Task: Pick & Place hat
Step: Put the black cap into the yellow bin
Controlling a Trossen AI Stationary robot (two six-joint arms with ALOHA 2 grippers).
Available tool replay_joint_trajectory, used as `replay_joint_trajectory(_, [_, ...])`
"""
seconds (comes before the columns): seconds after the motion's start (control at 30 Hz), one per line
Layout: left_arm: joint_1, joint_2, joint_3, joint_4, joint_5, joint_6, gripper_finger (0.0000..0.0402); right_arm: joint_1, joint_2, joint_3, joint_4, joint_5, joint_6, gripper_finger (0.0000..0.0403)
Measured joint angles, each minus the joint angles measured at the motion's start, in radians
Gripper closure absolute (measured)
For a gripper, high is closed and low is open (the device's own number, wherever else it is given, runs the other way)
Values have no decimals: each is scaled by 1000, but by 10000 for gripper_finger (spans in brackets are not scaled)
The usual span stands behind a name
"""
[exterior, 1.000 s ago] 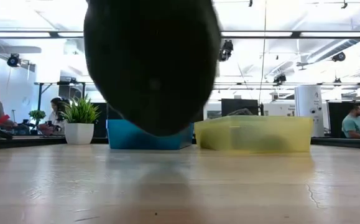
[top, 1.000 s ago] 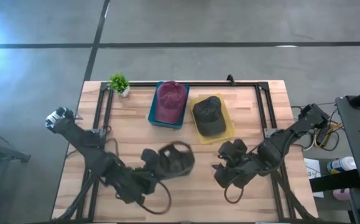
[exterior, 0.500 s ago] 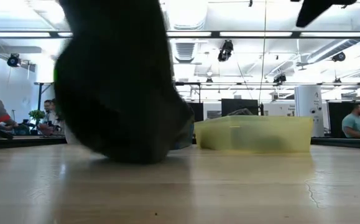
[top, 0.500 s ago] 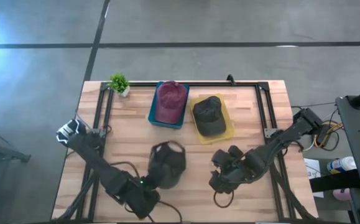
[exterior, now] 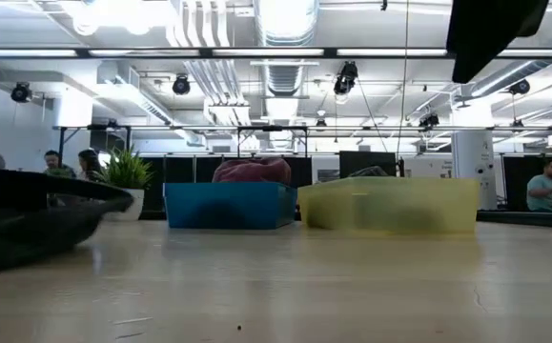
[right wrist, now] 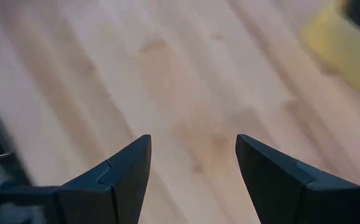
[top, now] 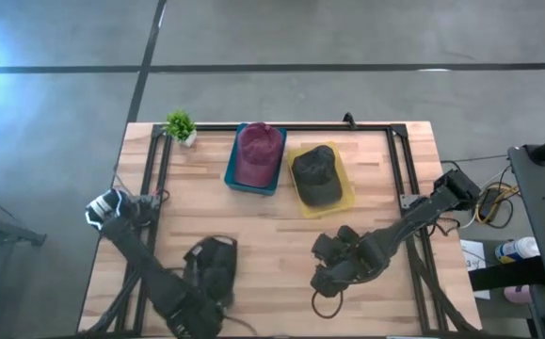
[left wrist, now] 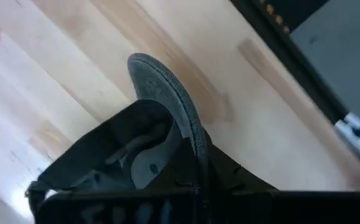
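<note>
Near table's front-left, left claw [top: 206, 287] clamped on black hat [top: 211, 268], apparently touching wood.

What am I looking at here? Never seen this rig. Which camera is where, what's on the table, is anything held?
It is a robot with two dark arms at a wooden table, each ending in a two-finger gripper. One picture looks straight down from above, one looks level across the tabletop, and one comes from each arm's wrist.

At the far side stand a small potted plant, a blue bin with a maroon hat in it, and a yellow bin with a dark hat in it.

The left gripper, near the front edge on the left, is shut on a third hat, a black cap; its wrist camera shows the brim close up. The right gripper hovers open over bare wood at centre right, holding nothing.
</note>
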Motion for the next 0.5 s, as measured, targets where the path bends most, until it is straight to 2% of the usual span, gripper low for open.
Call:
replay_joint_trajectory(0.1, [7, 7, 12, -12, 20, -3, 397, -12, 25, -7, 105, -63, -47, 172])
replay_joint_trajectory(0.23, [2, 8, 65, -128, 1, 6, 397, -16, 73, -22, 245, -134, -90, 172])
replay_joint_trajectory(0.37, [40, 7, 183, -241, -191, 55, 397, -18, 130, -42, 340, -164, -102, 172])
replay_joint_trajectory(0.5, [82, 5, 337, -236, -395, 25, 397, -24, 161, -51, 342, -160, -72, 172])
